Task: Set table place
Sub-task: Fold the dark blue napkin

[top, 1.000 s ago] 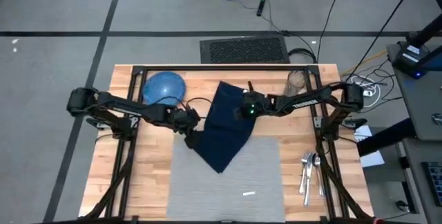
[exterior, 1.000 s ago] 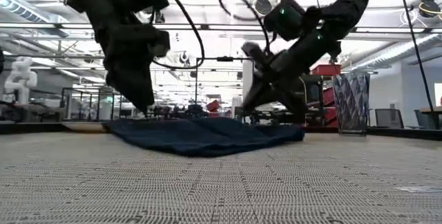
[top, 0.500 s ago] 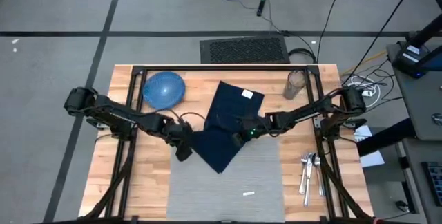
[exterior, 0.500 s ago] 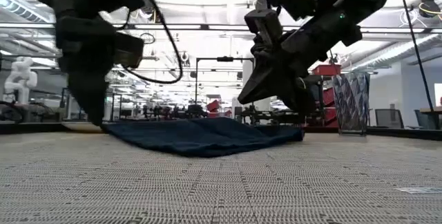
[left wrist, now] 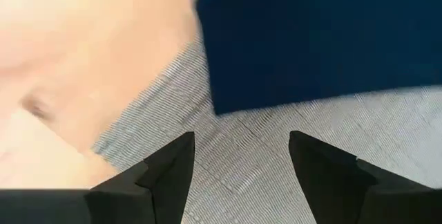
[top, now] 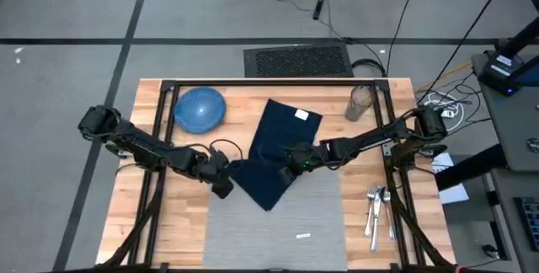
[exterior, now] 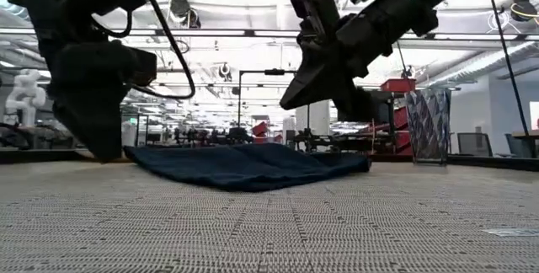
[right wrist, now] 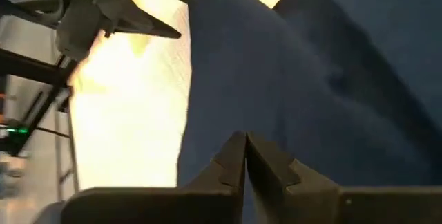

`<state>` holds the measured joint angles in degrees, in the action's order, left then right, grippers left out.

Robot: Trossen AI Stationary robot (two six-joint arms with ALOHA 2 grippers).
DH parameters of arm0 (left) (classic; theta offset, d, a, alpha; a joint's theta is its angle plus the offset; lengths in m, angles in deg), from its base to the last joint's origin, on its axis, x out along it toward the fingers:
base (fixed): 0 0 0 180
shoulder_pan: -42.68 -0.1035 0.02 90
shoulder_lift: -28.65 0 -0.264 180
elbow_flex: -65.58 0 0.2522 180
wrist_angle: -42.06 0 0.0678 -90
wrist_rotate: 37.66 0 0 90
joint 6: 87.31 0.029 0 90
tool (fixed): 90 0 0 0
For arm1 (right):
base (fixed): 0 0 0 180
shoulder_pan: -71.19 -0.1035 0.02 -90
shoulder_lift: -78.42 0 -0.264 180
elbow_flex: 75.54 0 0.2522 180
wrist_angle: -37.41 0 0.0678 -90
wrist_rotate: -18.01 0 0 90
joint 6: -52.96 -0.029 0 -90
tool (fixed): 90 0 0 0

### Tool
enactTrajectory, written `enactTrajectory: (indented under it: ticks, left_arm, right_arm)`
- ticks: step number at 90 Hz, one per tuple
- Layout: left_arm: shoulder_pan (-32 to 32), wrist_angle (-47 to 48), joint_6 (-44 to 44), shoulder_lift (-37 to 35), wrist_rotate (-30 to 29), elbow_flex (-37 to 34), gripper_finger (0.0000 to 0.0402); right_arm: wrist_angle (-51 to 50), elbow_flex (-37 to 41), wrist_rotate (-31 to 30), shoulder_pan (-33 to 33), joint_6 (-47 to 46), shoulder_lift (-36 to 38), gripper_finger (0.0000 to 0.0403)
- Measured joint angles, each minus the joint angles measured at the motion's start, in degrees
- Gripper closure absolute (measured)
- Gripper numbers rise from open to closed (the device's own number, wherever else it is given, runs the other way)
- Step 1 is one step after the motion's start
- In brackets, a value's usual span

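Note:
The light-grey placemat (top: pixel 278 222) lies flat at the table's (top: pixel 181 222) near middle. A dark navy napkin (top: pixel 278 142) lies slantwise across its far edge, with its near corner on the mat (left wrist: pixel 248 162). My left gripper (top: pixel 222 189) stands open, low over the mat's far left corner, just left of the napkin (left wrist: pixel 311 37). My right gripper (top: pixel 289 165) is shut and hangs above the napkin's (right wrist: pixel 276 92) near right part; in the low view, my right gripper (exterior: pixel 288 103) is clear of the cloth (exterior: pixel 244 165).
A blue dish (top: pixel 200 109) sits at the far left, and a glass (top: pixel 360 103) at the far right. Cutlery (top: pixel 376 206) lies on the wood right of the mat. Black frame rails (top: pixel 152 180) run along both sides.
My left gripper has drawn back from the napkin's left corner toward the table's near left, ending over the mat's corner. My right gripper has travelled from the napkin's far part toward the near edge. The napkin lies as before.

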<state>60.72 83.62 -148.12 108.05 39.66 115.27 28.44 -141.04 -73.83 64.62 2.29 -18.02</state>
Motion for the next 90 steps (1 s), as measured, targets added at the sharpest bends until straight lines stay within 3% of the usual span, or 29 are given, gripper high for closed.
enactTrajectory:
  ticks: [23,49,73,90]
  left_arm:
    - [-0.81,-1.88,-7.32,4.3,-2.63,0.06,0.0181]
    - [-0.65,-19.57,-7.73,10.6,1.06,1.37,0.0181]
    - [-0.61,-19.08,-5.9,11.33,1.26,2.29,0.0181]
    - [-0.61,-15.05,-5.18,11.33,1.36,2.45,0.0181]
  right_arm:
    - [0.37,-0.21,-1.04,-2.07,0.65,-0.52,0.0403]
    - [0.38,-0.88,-0.92,-6.46,-1.63,-7.09,0.0403]
    - [-0.48,-4.6,-1.47,-7.54,-0.53,-11.72,0.0403]
    - [-3.77,-6.65,2.41,-8.1,-1.59,-14.16,0.0403]
